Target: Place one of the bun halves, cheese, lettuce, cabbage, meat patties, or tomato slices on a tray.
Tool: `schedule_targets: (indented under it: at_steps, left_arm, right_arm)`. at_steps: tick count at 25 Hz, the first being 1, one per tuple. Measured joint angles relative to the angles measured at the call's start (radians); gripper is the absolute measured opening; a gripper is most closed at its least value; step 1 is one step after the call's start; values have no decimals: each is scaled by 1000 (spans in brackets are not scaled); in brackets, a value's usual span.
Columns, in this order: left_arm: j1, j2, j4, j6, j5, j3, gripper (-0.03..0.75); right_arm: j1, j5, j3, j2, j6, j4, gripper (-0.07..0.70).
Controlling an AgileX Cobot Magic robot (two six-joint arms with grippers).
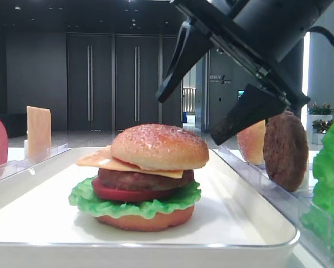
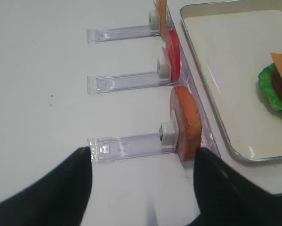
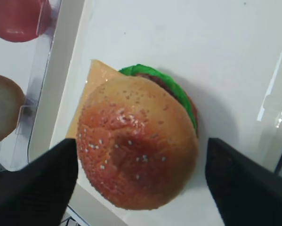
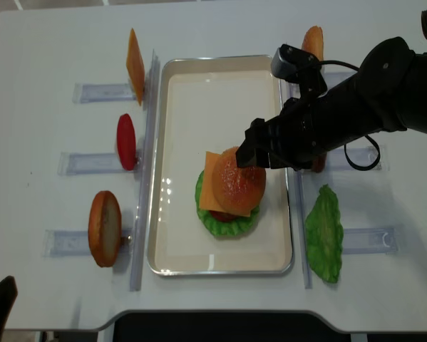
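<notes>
Right gripper (image 3: 141,176): fingers spread wide, both above and behind the top bun half (image 3: 137,143), holding nothing; whether the pads brush the crust cannot be told. In the low side view the same fingers hang above and just behind the bun.

Bun half sits dome-up, capping a stack on the white tray (image 4: 177,92): cheese slice (image 1: 100,160) poking out to 1 side beneath it, then meat patty (image 1: 144,180), tomato slice (image 1: 119,193), lettuce (image 1: 130,205), smooth bottom bun (image 1: 145,220). Stack stands on the tray's half nearer the robot, toward its right rim.

Left gripper (image 2: 141,181): fingers wide apart, empty, hovering over the bench left of the tray, near a clear rack (image 2: 126,143) with a bun half (image 2: 187,121) standing on edge. More racks beyond it carry a tomato slice (image 2: 173,54) and a cheese slice (image 4: 135,57). Right of the tray: a spare patty (image 1: 285,151), a bun (image 1: 251,141), a lettuce leaf (image 4: 323,234).

Handling, judged: bun looks like a light, rigid toy piece with a smooth, likely slippery dome; best pinched across its widest rim, low on the sides. The cheese beneath is thin and glossy and may slide. The lettuce looks flexible.

Writing: a small sign on the far wall, too small to read. No brand marks seen.
</notes>
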Motion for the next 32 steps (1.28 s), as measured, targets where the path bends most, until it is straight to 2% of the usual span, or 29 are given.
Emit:
schedule_targets:
  at_steps: [8,16,21,27,32]
  left_arm:
    - [0,0,0,0,0,0,516]
    - [0,0,0,0,0,0,516]
    - [0,0,0,0,0,0,516]
    - [0,0,0,0,0,0,516]
    - [0,0,0,0,0,0,516]
  right_arm:
    - [2,53,-62,-80,208,-229,531]
    - [2,195,-167,-160,485,-594,531]
    - [2,279,-230,-211,569,-788,531]
    - [-1,420,-283,-225,704,-1080,531]
    - [-93,436,-285,-225,709,-1129,531]
